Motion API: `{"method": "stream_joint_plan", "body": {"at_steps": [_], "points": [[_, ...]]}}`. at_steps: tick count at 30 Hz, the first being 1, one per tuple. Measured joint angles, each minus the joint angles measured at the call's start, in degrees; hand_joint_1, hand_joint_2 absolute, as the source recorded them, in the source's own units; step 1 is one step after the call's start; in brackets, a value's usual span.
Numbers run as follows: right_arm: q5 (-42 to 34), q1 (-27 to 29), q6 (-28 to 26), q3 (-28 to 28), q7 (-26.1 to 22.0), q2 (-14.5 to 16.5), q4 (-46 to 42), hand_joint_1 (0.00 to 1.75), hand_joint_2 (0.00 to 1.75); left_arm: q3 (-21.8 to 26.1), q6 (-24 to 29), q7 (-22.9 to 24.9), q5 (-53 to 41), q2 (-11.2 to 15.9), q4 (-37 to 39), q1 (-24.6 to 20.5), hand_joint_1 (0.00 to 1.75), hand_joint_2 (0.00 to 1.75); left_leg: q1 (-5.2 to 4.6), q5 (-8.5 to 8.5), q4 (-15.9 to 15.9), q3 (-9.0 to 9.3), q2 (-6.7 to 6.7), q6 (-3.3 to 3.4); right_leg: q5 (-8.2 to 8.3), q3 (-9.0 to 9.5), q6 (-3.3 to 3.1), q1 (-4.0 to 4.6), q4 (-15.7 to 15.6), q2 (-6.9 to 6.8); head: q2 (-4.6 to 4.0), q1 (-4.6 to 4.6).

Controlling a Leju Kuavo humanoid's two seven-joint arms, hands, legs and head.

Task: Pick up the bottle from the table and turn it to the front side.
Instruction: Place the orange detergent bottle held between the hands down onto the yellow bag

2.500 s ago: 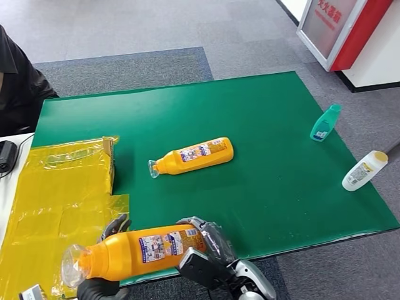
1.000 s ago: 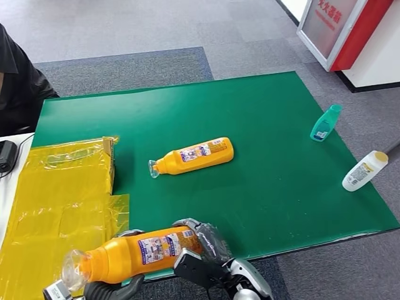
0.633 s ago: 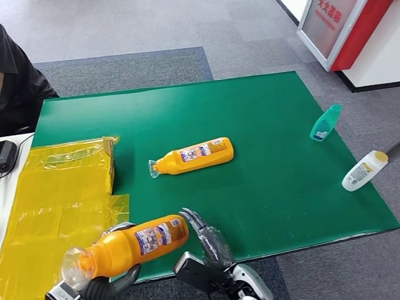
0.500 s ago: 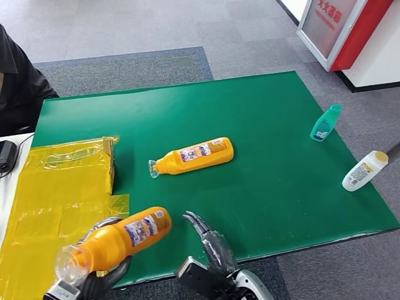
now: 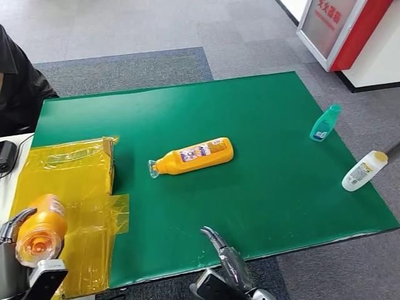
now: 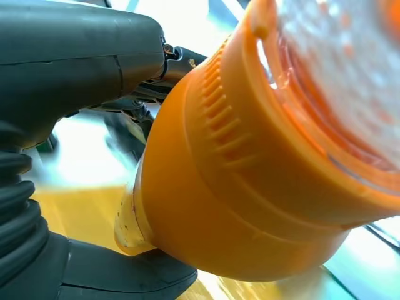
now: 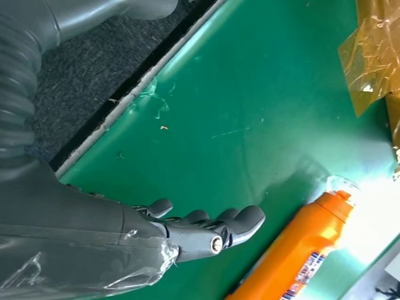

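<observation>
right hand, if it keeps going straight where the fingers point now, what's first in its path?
Probably the orange bottle lying on the table: the right hand points over bare green table toward it, nothing between. Height above the mat is unclear.

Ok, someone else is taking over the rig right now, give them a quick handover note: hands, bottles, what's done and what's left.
Left hand: grips an orange bottle off the table, over the yellow plastic sheet, its clear cap end toward the head camera.
Right hand: open, holds nothing, at the near edge of the green table.
Second orange bottle: lies mid-table, untouched.
Done: one bottle picked up.
Left: check its front faces out, set it down; the other bottle perhaps next.
</observation>
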Motion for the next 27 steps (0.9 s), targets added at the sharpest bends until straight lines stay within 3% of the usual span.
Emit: {"method": "stream_joint_plan", "body": {"at_steps": [4,12,18,27], "points": [[0.13,0.31,0.89,-0.74,0.05,0.57,-0.25,0.0,1.75,1.52,5.34,3.42,-9.28,0.61,0.39,-1.34,1.74,1.75,-0.01,0.0,0.0,0.0,0.0,0.0,0.0,0.01,0.0,0.0,0.0,0.0,0.0,0.01],[-0.99,0.13,1.01,-1.02,0.69,0.79,-0.33,0.0,1.75,1.24,7.4,9.78,-19.22,3.04,2.91,-2.67,1.71,1.75,-0.03,0.0,0.0,0.0,0.0,0.0,0.0,-0.02,0.01,-0.03,0.0,0.0,0.0,0.01],[-3.16,0.39,-0.07,0.02,1.34,0.35,-0.9,0.0,1.75,-3.59,3.47,19.04,-26.1,5.95,6.69,-3.25,1.68,1.75,-0.02,0.0,0.0,0.01,0.0,0.0,0.0,-0.02,0.0,-0.02,0.0,0.0,0.0,0.0],[-4.8,-0.14,0.21,1.84,2.89,-1.0,-1.58,0.0,1.75,-10.96,-1.58,27.43,-28.18,10.27,10.52,-5.87,1.55,1.75,-0.04,0.0,0.0,0.11,0.0,0.0,0.0,0.1,0.01,-0.04,0.0,-0.01,0.0,0.01]]}}
